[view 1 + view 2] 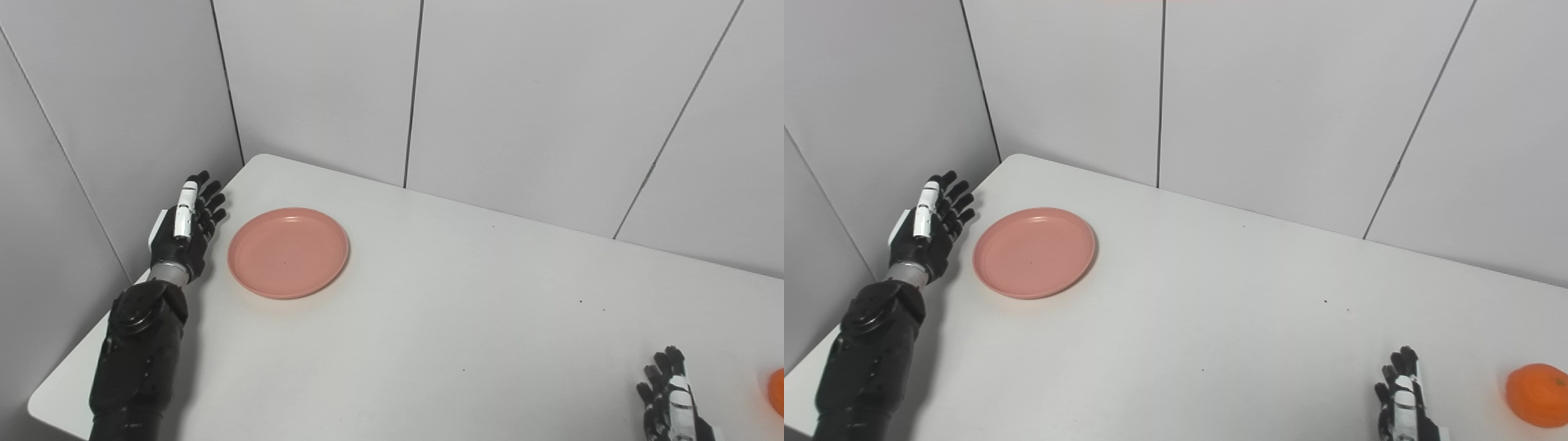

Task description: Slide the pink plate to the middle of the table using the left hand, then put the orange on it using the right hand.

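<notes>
A smooth white table with rounded corners [1213, 318] fills the lower part of both views, pushed into a corner of pale grey panelled walls. On its left side, near the far left corner, lies a round, shallow pink plastic plate [1034, 252], flat on the surface with nothing on it. At the table's near right edge sits a round orange fruit [1536, 395] (only a sliver of it shows in the left eye view), well apart from the plate. A few tiny dark specks dot the tabletop between them.
</notes>
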Motion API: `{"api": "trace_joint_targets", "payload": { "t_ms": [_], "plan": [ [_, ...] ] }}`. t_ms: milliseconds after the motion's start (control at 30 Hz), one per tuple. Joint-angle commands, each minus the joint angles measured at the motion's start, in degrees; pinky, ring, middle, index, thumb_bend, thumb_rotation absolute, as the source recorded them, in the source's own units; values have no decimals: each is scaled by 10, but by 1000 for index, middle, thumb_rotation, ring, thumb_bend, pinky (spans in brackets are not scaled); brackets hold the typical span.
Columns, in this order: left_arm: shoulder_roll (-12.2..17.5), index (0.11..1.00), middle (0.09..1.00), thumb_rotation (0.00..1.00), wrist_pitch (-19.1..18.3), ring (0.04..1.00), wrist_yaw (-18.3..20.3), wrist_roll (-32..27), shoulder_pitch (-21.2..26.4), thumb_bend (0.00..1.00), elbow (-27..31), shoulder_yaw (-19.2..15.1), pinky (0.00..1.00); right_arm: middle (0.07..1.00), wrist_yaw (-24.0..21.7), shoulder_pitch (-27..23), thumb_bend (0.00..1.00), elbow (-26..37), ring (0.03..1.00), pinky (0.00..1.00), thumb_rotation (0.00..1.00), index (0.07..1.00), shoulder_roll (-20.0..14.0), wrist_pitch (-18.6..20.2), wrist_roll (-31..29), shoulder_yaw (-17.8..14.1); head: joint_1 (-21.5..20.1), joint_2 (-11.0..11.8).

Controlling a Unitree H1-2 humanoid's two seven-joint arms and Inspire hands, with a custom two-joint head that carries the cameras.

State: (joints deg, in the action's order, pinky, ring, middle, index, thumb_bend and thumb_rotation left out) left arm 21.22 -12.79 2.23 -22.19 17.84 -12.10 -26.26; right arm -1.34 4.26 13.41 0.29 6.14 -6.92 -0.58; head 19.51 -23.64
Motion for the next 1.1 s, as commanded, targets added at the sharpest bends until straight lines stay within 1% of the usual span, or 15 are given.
{"api": "trace_joint_targets", "payload": {
  "t_ms": [0,200,333,467,700,800,1067],
  "plan": [
    [16,944,949,1000,16,953,8,-3,16,270,5,1,970,1000,2,-11,100,22,1000,1000,1000,1000,2,-3,-2,-4,0,0],
    [13,944,954,1000,13,960,16,-20,24,292,-20,-4,985,1000,-1,-12,103,19,1000,1000,1000,1000,-2,-12,3,-3,1,-1],
    [13,966,978,1000,-7,984,39,-65,31,286,-41,-13,997,1000,1,-12,107,20,1000,1000,1000,1000,0,-8,1,-4,0,-2],
    [12,964,974,1000,-17,974,43,-86,38,267,-61,-16,997,1000,1,-11,100,24,1000,1000,1000,1000,0,-7,4,-4,1,-4],
    [11,956,964,1000,-14,965,51,-97,47,275,-88,-15,988,1000,-3,-10,106,26,1000,1000,1000,1000,-2,-4,-1,-4,2,-6],
    [8,942,948,1000,-22,954,53,-110,57,306,-109,-23,987,1000,0,-9,119,27,1000,1000,1000,1000,-3,-1,7,-2,1,-6],
    [9,937,952,1000,-21,951,84,-122,68,315,-154,-23,979,1000,0,-11,105,32,1000,1000,1000,1000,0,4,2,-4,0,-8]
  ]
}}
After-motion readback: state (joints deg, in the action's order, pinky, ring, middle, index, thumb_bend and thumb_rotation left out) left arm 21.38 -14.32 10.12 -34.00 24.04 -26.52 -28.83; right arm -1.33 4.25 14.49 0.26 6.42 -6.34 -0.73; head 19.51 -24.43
